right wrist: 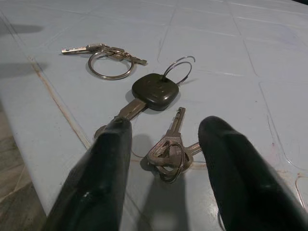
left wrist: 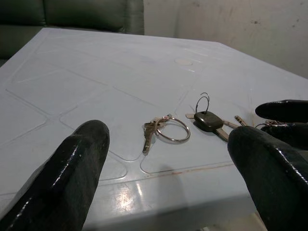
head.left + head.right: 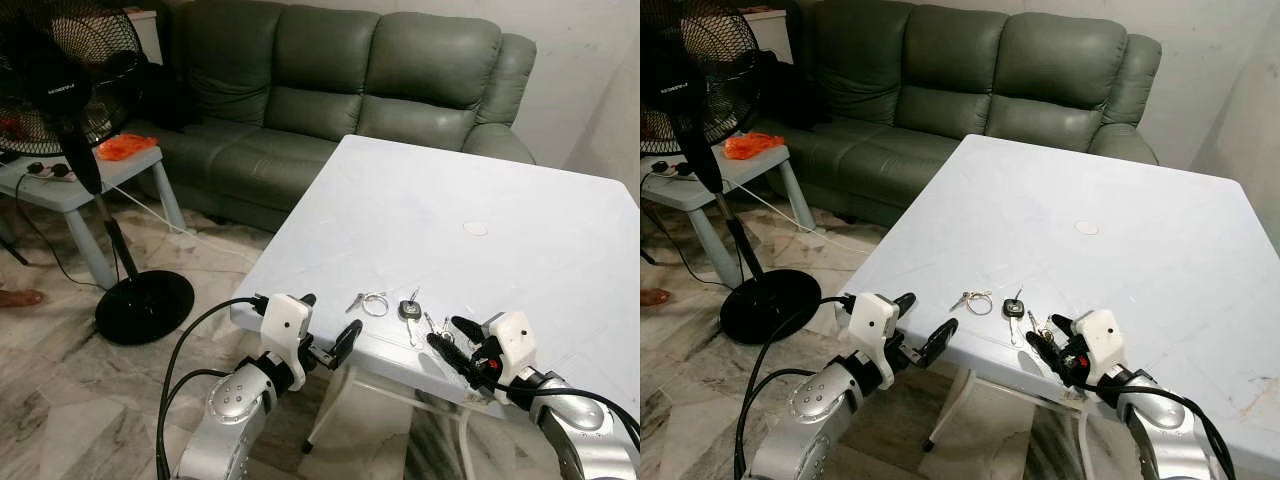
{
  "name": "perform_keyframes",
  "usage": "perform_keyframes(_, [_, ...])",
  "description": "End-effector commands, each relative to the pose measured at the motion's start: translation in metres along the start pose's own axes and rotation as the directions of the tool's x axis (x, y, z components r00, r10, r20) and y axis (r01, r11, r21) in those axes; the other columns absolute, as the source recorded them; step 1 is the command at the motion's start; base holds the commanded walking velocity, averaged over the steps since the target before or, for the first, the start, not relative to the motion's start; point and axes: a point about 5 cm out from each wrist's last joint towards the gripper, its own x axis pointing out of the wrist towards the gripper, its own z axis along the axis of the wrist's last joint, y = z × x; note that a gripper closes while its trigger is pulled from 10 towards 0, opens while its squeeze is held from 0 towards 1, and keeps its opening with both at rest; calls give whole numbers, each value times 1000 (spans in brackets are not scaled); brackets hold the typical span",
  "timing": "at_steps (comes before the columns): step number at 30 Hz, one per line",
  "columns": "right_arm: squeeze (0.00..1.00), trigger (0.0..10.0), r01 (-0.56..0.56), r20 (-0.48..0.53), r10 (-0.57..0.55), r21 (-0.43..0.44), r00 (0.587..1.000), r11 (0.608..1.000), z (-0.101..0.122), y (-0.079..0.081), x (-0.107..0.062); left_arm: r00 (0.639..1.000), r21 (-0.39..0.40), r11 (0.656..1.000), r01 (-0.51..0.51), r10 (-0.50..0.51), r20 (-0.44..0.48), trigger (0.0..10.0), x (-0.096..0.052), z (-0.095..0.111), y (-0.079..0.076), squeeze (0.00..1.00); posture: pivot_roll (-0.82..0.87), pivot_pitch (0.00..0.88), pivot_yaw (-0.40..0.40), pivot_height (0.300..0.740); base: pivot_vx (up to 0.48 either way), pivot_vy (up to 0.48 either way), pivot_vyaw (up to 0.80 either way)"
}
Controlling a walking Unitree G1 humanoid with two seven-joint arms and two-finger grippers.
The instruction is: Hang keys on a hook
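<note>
My right gripper (image 1: 166,159) open, fingers straddling the small key bunch (image 1: 169,153) on the table (image 3: 480,200); black-headed key (image 1: 153,91) just beyond. Left gripper (image 3: 328,325) open, empty.

A pale blue plastic table (image 3: 480,190) carries three key sets near its front edge: a ring with small keys (image 3: 370,302), a black-headed car key (image 3: 409,309), and a small key bunch (image 1: 168,153) just beside it.
</note>
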Motion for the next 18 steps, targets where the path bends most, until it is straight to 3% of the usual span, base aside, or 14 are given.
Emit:
perform_keyframes(1, [0, 9020, 3, -9, -3, 7, 1000, 1000, -2, -4, -4, 1000, 15, 1000, 7, -8, 3, 10000, 1, 3, -2, 0, 20, 0, -47, 740, 0, 0, 0])
perform_keyframes(3, [0, 7804, 6, -13, -6, 0, 1000, 1000, -2, -5, -4, 1000, 14, 1000, 8, -8, 3, 10000, 1, 3, -2, 0, 20, 0, -47, 740, 0, 0, 0])
perform_keyframes(4, [0, 7922, 9, -16, -9, -3, 1000, 1000, -3, -5, -4, 1000, 15, 1000, 8, -8, 3, 10000, 1, 3, -2, 0, 20, 0, -47, 740, 0, 0, 0])
perform_keyframes(5, [0, 10000, 14, -21, -14, -8, 1000, 1000, -3, -5, -4, 1000, 15, 1000, 8, -8, 3, 10000, 1, 3, -2, 0, 19, 0, -47, 740, 0, 0, 0])
perform_keyframes(15, [0, 9765, 6, -40, -6, -12, 999, 1000, -5, -5, -3, 1000, 13, 1000, 8, -8, 3, 10000, 1, 3, -2, 0, 19, 0, -49, 740, 0, 0, 0])
perform_keyframes(16, [0, 8941, 3, -47, -4, -18, 999, 1000, -5, -5, -4, 1000, 12, 1000, 8, -8, 3, 10000, 1, 3, -3, 0, 19, 0, -52, 740, 0, 0, 0])
perform_keyframes(17, [0, 5765, 2, -44, -3, -18, 999, 1000, -5, -5, -5, 1000, 12, 1000, 8, -8, 3, 10000, 1, 2, -3, 0, 19, 0, -52, 740, 0, 0, 0])
perform_keyframes(18, [0, 4275, 1, -49, -2, -25, 999, 1000, -6, -6, -6, 1000, 11, 1000, 7, -7, 3, 10000, 1, 2, -3, 0, 19, 0, -53, 740, 0, 0, 0])
